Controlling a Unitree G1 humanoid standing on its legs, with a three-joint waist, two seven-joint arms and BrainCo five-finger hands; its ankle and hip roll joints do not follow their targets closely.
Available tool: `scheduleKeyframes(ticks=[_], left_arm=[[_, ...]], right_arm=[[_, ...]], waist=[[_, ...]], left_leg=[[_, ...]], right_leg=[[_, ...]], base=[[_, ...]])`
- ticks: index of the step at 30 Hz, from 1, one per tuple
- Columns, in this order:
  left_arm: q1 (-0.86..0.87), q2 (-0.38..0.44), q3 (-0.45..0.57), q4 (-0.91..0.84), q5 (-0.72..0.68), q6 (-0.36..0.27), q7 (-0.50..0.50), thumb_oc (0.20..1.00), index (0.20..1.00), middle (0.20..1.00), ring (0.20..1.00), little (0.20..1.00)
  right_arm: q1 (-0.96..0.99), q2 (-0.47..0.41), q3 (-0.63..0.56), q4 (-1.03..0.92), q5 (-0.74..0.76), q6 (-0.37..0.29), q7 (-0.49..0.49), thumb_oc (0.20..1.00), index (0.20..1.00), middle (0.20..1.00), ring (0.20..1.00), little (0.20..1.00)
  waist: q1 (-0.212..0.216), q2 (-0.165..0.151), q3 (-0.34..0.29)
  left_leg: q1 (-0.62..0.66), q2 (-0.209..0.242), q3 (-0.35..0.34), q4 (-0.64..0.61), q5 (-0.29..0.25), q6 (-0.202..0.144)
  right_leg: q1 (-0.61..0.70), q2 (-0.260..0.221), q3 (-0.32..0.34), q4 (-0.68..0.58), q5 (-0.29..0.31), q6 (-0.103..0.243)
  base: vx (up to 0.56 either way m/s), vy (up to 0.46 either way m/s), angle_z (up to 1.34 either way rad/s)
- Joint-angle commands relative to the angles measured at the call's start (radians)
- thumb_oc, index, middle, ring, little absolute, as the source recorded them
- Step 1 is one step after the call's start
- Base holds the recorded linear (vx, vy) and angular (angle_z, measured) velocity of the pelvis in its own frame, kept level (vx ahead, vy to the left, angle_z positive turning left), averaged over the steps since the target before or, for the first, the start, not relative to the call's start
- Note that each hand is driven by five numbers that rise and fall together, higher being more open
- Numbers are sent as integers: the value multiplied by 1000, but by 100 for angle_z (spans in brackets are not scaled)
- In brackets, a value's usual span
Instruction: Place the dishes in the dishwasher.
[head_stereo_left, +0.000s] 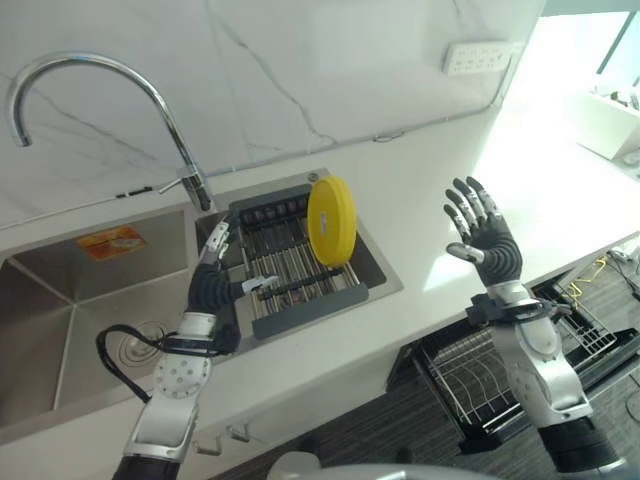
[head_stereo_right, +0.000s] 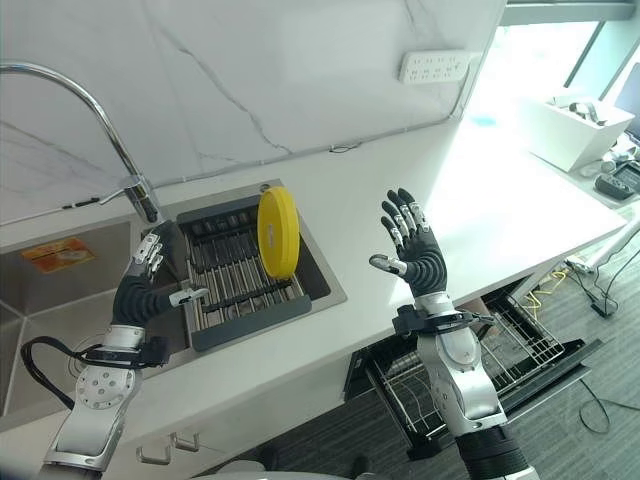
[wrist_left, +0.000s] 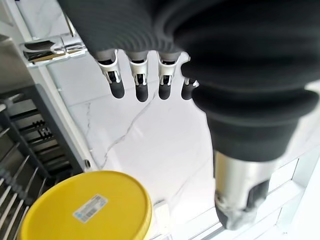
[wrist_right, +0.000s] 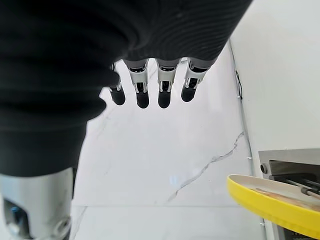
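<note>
A yellow plate (head_stereo_left: 332, 220) stands on edge in the dark dish rack (head_stereo_left: 300, 300) set in the sink's right basin. Its labelled underside (wrist_left: 87, 210) faces my left hand. My left hand (head_stereo_left: 212, 285) hovers at the rack's left end, fingers (wrist_left: 141, 85) straight and open, not touching the plate. My right hand (head_stereo_left: 487, 240) is raised above the white counter to the right of the plate, fingers (wrist_right: 165, 87) spread, holding nothing. The plate's rim (wrist_right: 270, 200) appears beyond that hand. The open dishwasher (head_stereo_left: 500, 380) with its pulled-out wire basket lies below the counter at the lower right.
A tall curved tap (head_stereo_left: 110, 90) rises behind the sink. The left basin (head_stereo_left: 70, 310) holds a drain. A white socket strip (head_stereo_left: 478, 56) sits on the marble wall. The white counter (head_stereo_left: 420, 180) stretches right toward a white box (head_stereo_right: 570, 125).
</note>
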Motion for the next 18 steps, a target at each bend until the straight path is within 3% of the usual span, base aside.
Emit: scheduleKeyframes(ticks=[1,8,18], left_arm=[[-55,53,-21,-24,21,-43,-11,1000,1000,1000,1000,1000],[-86,57,-48,-22,12,-50,-42,1000,1000,1000,1000,1000],[-117,78,-72,-36,-12,-62,-79,1000,1000,1000,1000,1000]], right_arm=[[-83,7,14,5,50,-18,-9,1000,1000,1000,1000,1000],[-129,60,48,109,122,16,8,1000,1000,1000,1000,1000],[-219,85,44,249,108,38,-25,1000,1000,1000,1000,1000]], waist=[[27,5,-18],[55,6,-24],[97,6,-29]], left_leg=[[1,32,30,2,-39,-16],[8,33,24,2,-37,-13],[7,35,-6,2,-33,-14]], right_leg=[[49,-112,-65,11,-26,110],[63,-118,-86,10,-24,109],[78,-118,-110,11,-28,107]], base=[[48,14,3],[47,9,7],[54,-2,9]])
